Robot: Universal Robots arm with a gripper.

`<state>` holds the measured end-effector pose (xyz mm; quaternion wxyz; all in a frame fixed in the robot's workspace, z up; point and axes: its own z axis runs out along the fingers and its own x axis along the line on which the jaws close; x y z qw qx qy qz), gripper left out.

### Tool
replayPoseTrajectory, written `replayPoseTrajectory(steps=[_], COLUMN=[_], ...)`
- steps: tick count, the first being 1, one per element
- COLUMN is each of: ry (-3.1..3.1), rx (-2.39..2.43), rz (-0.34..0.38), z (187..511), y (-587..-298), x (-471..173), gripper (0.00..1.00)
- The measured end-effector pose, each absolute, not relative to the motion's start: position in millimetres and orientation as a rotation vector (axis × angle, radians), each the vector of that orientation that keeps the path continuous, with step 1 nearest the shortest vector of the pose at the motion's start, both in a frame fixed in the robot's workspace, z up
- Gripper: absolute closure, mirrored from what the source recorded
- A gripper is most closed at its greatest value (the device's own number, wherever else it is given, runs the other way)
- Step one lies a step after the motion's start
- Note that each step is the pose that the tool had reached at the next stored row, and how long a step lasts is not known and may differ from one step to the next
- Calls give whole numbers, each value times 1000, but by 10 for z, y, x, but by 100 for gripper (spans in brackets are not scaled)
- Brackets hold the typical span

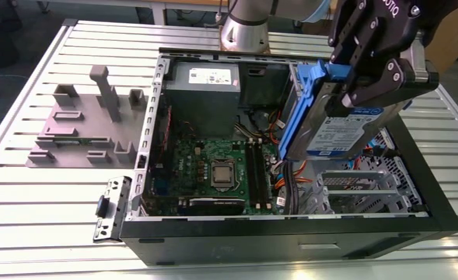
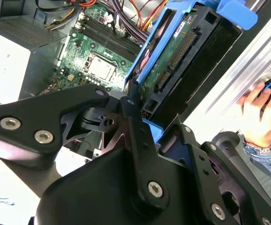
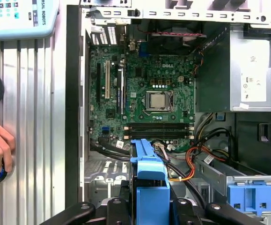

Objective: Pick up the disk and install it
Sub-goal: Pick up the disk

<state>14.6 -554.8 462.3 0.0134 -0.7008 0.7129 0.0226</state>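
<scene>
The hand is closed on the upper end of the disk, which is held upright above the open computer case, over the drive cage. The disk should be kept clear of the cables and squared to the cage. A silver body, white-and-blue label and blue bracket are seen.

The end effector grips the disk above the drive cage.
</scene>
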Motion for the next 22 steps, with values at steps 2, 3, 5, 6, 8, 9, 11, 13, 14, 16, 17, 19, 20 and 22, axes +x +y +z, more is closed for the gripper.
replayPoseTrajectory(steps=[2,3,5,6,8,9,11,13,14,16,17,19,20,22], ry=[2221,2221,2221,2221,2220,2221,2220,2221,2220,2221,2221,2221,2221,2221], rx=[-2183,-2183,-2183,-2183,-2183,-2183,-2183,-2183,-2183,-2183,-2183,-2183,-2183,-2183], rz=[70,71,70,70,71,71,71,71,71,70,71,71,71,70], z=[4622,4622,4621,4620,4619,4618,4617,4616,4616,4615,4614,4613,4612,4612], y=[-5556,-5559,-5567,-5572,-5579,-5583,-5588,-5593,-5596,-5601,-5604,-5610,-5612,-5617], x=[146,146,146,146,146,146,146,146,146,147,147,147,147,147], gripper=[64,64,64,64,64,64,64,64,64,64,64,64,64,64])
